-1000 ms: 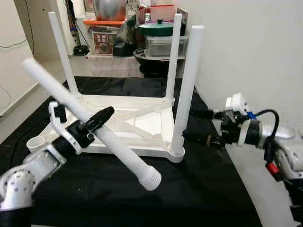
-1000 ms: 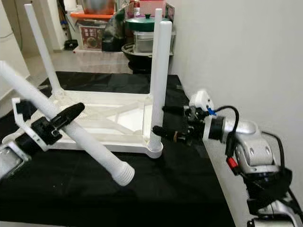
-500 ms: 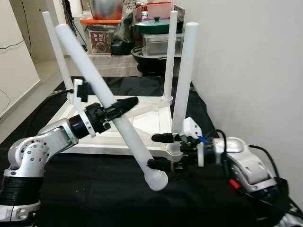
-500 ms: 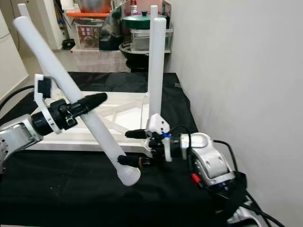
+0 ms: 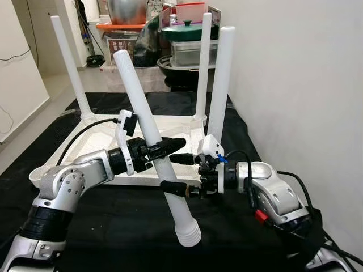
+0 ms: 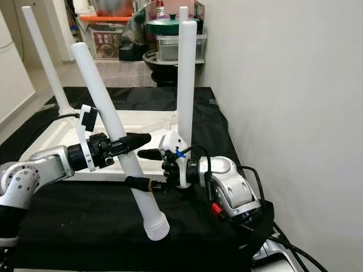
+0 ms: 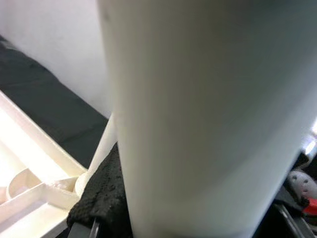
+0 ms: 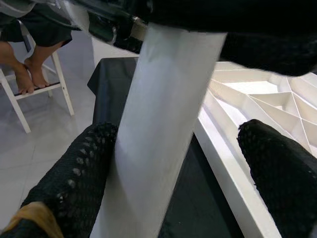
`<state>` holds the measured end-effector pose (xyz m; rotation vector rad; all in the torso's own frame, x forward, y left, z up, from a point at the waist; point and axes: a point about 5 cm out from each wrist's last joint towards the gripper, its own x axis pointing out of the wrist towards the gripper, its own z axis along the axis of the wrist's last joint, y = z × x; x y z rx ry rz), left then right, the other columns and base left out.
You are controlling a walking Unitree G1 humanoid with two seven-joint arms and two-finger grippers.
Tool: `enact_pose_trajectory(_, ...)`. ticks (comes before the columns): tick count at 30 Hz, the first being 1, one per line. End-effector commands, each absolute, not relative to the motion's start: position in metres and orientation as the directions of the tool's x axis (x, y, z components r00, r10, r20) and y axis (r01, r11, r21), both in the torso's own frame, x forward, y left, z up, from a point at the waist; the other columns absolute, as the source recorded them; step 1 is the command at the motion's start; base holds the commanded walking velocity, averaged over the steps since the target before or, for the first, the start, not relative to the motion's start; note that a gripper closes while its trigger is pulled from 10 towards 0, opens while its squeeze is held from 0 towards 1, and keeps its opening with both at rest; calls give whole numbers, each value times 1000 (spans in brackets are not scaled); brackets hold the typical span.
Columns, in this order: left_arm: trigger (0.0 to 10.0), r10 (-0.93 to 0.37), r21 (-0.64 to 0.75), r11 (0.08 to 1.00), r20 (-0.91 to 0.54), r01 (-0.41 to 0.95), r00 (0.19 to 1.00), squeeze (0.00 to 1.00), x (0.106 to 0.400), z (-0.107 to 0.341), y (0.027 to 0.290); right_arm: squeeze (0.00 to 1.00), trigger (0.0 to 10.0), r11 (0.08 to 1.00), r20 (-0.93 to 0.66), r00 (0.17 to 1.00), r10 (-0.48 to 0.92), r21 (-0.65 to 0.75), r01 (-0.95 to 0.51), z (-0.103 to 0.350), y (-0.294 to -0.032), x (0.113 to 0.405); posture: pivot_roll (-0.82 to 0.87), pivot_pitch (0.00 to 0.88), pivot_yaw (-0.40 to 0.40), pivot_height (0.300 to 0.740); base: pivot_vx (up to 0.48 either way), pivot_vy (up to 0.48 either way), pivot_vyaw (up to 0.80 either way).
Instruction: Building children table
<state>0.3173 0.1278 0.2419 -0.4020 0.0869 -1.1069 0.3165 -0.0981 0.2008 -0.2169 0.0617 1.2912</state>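
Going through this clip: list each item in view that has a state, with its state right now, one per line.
Loose table leg: tilted, off the mat, threaded end down, not fitted.
Left gripper: shut on the loose table leg.
Right gripper: open, fingers either side of the leg, lower down.
Table top: upside down on the black mat.
Fitted legs: three, standing upright in their corners.
Green pot: lid on.

You get bright, even indoor light and sharp head views; your left wrist view is blurred close-up.
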Motion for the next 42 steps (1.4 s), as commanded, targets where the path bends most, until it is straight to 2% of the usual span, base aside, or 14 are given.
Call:
enact_pose_trajectory(1,10000,-883,-323,372,166,870,439,0,320,254,127,0,10000,228,-201,246,948,-109,-967,193,-93,311,70,0,-9,740,0,0,0)
enact_pose_trajectory(9,10000,-884,-273,365,198,890,423,0,326,269,125,0,10000,224,-241,232,942,-62,-973,175,-84,306,70,0,-16,740,0,0,0)
enact_pose_trajectory(12,10000,-887,-262,358,204,896,414,0,327,272,124,0,10000,272,-236,275,932,-47,-961,173,-81,312,75,0,-20,740,0,0,0)
enact_pose_trajectory(17,10000,-886,-264,365,195,893,420,0,329,268,124,0,10000,279,-207,283,937,-48,-959,179,-75,314,70,0,-19,740,0,0,0)
enact_pose_trajectory(18,10000,-887,-264,366,193,892,420,0,329,267,123,0,8039,281,-203,285,937,-47,-958,181,-74,315,70,0,-22,740,0,0,0)
enact_pose_trajectory(19,10000,-887,-264,366,193,892,420,0,329,267,123,0,8039,281,-203,285,937,-47,-958,181,-74,315,70,0,-22,740,0,0,0)
enact_pose_trajectory(20,10000,-887,-264,364,193,893,419,0,329,267,121,0,5255,292,-213,294,932,-40,-956,180,-73,316,70,0,-24,740,0,0,0)
enact_pose_trajectory(21,10000,-888,-261,363,192,895,417,0,329,267,120,0,0,298,-220,297,929,-31,-954,179,-72,317,71,0,-25,740,0,0,0)
enact_pose_trajectory(32,10000,-892,-245,360,192,900,409,0,332,270,119,0,0,257,-280,248,927,-5,-966,171,-70,310,67,0,-23,740,0,0,0)
enact_pose_trajectory(42,10000,-892,-239,359,198,902,407,0,334,270,117,0,0,281,-277,264,924,21,-960,169,-69,310,66,0,-20,740,0,0,0)
